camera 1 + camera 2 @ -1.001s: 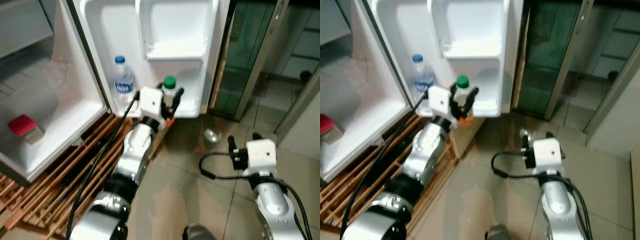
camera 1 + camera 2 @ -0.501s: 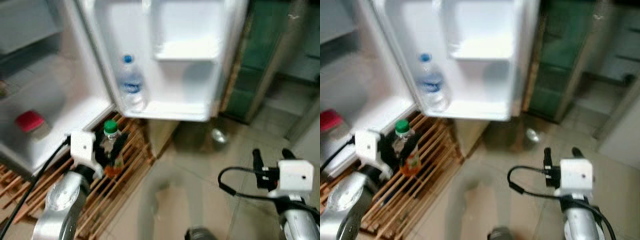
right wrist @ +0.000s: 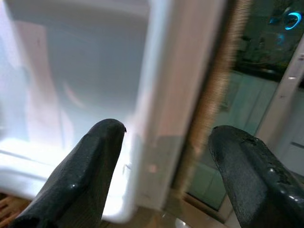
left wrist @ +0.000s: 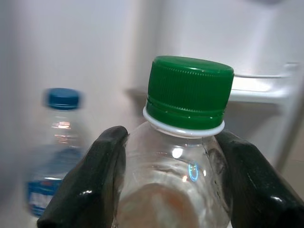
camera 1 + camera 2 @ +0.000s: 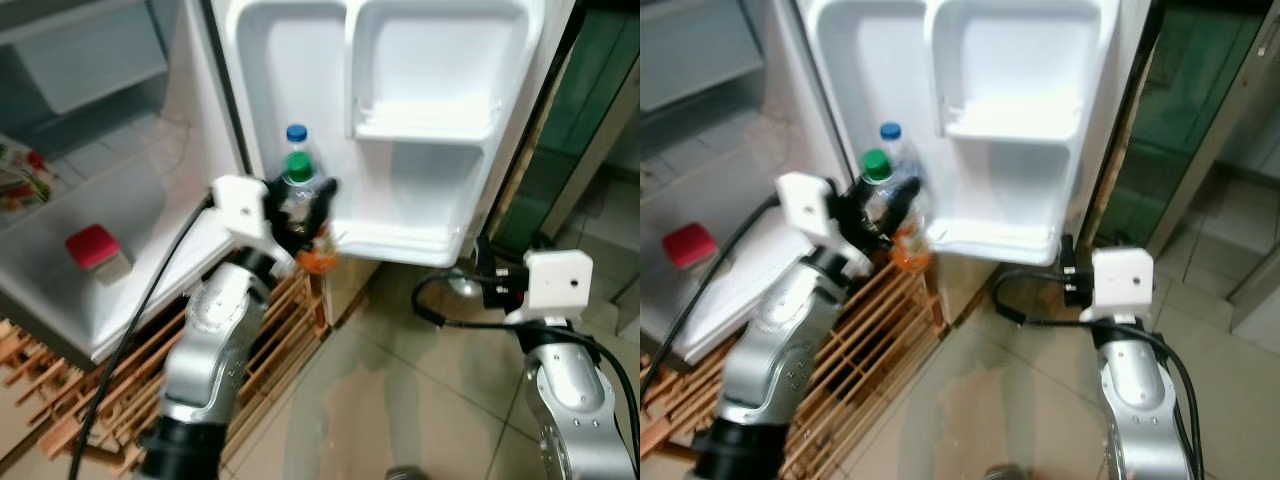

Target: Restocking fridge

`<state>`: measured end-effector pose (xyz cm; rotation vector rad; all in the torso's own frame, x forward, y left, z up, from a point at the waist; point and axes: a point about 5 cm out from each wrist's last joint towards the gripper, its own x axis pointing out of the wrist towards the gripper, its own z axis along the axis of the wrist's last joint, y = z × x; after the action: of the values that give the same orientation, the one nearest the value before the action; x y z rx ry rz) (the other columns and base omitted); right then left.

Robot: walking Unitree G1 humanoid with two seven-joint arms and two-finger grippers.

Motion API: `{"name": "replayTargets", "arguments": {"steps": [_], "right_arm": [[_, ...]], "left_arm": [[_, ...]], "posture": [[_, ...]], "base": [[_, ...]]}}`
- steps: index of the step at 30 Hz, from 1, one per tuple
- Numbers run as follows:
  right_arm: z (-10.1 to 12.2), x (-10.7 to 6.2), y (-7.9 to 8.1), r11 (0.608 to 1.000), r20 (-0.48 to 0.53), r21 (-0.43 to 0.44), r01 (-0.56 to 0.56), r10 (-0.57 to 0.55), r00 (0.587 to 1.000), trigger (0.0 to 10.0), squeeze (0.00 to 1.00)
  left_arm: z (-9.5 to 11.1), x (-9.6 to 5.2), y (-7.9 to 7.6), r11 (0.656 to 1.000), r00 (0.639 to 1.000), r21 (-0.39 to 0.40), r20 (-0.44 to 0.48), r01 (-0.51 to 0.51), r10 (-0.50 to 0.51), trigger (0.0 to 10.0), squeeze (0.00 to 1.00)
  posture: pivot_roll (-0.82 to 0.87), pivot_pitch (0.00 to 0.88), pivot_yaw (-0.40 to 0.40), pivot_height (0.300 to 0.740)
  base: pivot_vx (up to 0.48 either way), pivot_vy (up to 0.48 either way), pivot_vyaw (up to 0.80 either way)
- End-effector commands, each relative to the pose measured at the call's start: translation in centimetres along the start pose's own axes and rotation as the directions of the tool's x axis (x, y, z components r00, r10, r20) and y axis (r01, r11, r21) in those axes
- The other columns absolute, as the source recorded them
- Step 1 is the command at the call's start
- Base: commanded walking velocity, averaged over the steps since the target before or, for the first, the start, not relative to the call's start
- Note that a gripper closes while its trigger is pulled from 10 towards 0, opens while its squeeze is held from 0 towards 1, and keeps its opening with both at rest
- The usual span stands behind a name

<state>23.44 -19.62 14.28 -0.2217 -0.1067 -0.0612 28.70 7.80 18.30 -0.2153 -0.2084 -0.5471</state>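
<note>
My left gripper is shut on a clear bottle with a green cap and orange drink at its bottom. It holds the bottle upright at the front of the open fridge door's lower shelf. In the left wrist view the black fingers clasp the bottle just below its cap. A water bottle with a blue cap stands on that shelf right behind it. My right gripper is open, low by the door's outer edge, holding nothing.
The fridge compartment on the left holds a red-topped box. A wooden slatted pallet lies under the fridge. The door's upper bin is bare. A dark green cabinet stands right of the door, over tiled floor.
The view has shifted. My left gripper has lifted the green-capped bottle from low over the pallet up to the door shelf, beside the water bottle. The right gripper now sits nearer the door.
</note>
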Motion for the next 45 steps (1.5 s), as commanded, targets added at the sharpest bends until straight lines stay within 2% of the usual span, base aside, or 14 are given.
{"name": "replayTargets", "arguments": {"steps": [1,4,10,13,15,22,24,26,28,33,36,45], "right_arm": [[-0.2,0.0,0.6,1.000,-0.013,0.015,-0.021,0.021,1.000,10.0,0.13],[-0.4,-0.1,0.7,0.999,-0.017,0.018,-0.026,0.027,1.000,10.0,0.13],[-0.4,-0.2,1.3,0.998,-0.018,0.019,-0.053,0.053,0.998,10.0,0.13],[-0.4,-0.2,1.6,0.997,-0.018,0.021,-0.069,0.070,0.997,10.0,0.14],[-0.3,-0.3,1.7,0.997,-0.020,0.023,-0.078,0.078,0.997,10.0,0.13],[-0.5,-0.7,1.5,0.997,-0.033,0.022,-0.078,0.079,0.996,10.0,0.13],[-0.6,-0.9,1.3,0.998,-0.041,0.023,-0.067,0.068,0.997,10.0,0.13],[-0.7,-1.0,1.3,0.998,-0.045,0.023,-0.062,0.063,0.997,10.0,0.13],[-1.1,-1.0,0.9,0.998,-0.066,0.048,-0.027,0.031,0.997,10.0,0.13],[-1.2,-1.0,0.9,0.998,-0.068,0.049,-0.029,0.032,0.997,10.0,0.13],[-1.4,-1.0,0.9,0.998,-0.074,0.048,-0.032,0.036,0.997,10.0,0.13],[-1.7,-1.0,0.9,0.998,-0.080,0.032,-0.048,0.050,0.996,10.0,0.13]], "left_arm": [[0.7,0.0,0.8,0.999,0.999,0.024,0.029,-0.022,0.021,10.0,0.00],[1.1,0.5,0.6,0.999,0.999,0.042,0.045,-0.029,0.027,10.0,0.00],[2.0,1.2,0.4,0.999,0.993,0.016,0.113,-0.033,0.031,10.0,0.00],[2.3,1.6,-0.2,1.000,0.986,0.000,0.166,-0.006,0.006,10.0,0.00],[2.2,2.2,-1.0,0.999,0.980,0.028,0.195,0.018,-0.023,10.0,0.00],[1.2,3.7,-1.7,0.998,0.983,0.017,0.175,0.058,-0.060,10.0,0.00],[0.5,4.0,-1.6,0.998,0.990,0.030,0.127,0.061,-0.064,10.0,0.00],[0.2,4.0,-1.5,0.998,0.993,0.037,0.102,0.059,-0.062,10.0,0.00],[-0.9,3.4,-0.9,0.997,0.998,0.064,0.054,0.036,-0.039,10.0,0.00],[-0.8,3.3,-1.3,0.999,0.997,0.033,0.069,0.039,-0.041,10.0,0.00],[-0.2,3.2,-1.9,0.997,0.990,-0.011,0.116,0.076,-0.074,10.0,0.00],[0.7,3.2,-2.3,0.993,0.981,-0.013,0.159,0.116,-0.112,10.0,0.00]], "posture": [[-0.26,0.000,0.096,0.740],[-0.26,0.000,0.093,0.740],[-0.26,0.000,0.088,0.740],[-0.27,0.000,0.083,0.740],[-0.28,0.000,0.079,0.740],[-0.30,0.000,0.084,0.740],[-0.32,0.000,0.097,0.740],[-0.32,0.000,0.099,0.740],[-0.32,0.000,0.106,0.740],[-0.31,0.000,0.107,0.740],[-0.31,0.000,0.105,0.740],[-0.30,0.000,0.103,0.740]], "base": [[0.480,0.000,0.00],[0.320,0.000,0.00],[0.000,0.000,0.00],[0.000,0.000,0.00],[0.000,0.000,0.00],[0.000,0.000,0.00],[0.000,0.000,0.00],[0.000,0.000,0.00],[0.000,0.000,0.00],[0.000,-0.379,0.00],[0.000,-0.451,0.00],[0.168,-0.412,0.00]]}}
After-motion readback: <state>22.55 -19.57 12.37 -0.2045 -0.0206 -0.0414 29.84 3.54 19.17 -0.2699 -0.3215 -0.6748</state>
